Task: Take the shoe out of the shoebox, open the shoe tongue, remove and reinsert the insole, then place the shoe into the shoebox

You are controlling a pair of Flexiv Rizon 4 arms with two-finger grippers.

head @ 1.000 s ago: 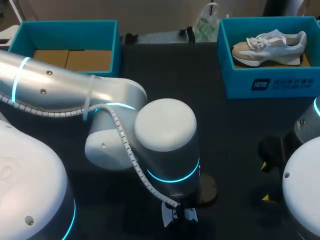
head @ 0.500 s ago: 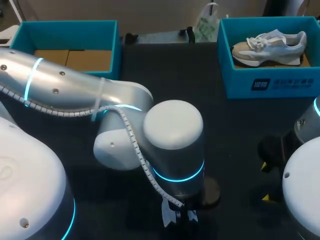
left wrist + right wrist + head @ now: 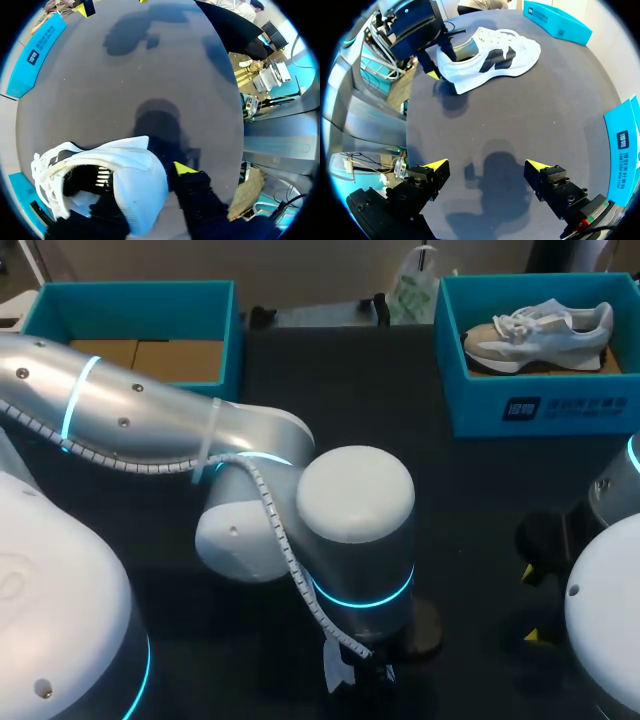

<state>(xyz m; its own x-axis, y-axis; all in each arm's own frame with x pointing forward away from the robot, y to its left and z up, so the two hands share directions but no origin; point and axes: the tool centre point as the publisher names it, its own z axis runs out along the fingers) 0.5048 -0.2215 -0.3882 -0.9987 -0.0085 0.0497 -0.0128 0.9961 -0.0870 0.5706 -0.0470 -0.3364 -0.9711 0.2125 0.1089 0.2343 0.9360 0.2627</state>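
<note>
Left arm [image 3: 355, 530] has slid a little toward the right gripper's side since a second ago; the right arm hasn't budged. You've got the left gripper [image 3: 145, 187] clamped on the heel of the white lace-up sneaker with a dark side patch [image 3: 490, 55], one finger down inside the collar and the yellow-tipped finger [image 3: 184, 168] outside the heel wall. It sits sole-down on the dark matte table [image 3: 520, 115], toe pointing away from that gripper. Your right gripper [image 3: 486, 167] hangs over bare tabletop with its fingers wide apart, holding nothing; the shoe is to the left of it, well apart. The teal cardboard shoebox [image 3: 540, 405] is well ahead of the right gripper, with a second grey-and-white sneaker [image 3: 540, 330] inside.
</note>
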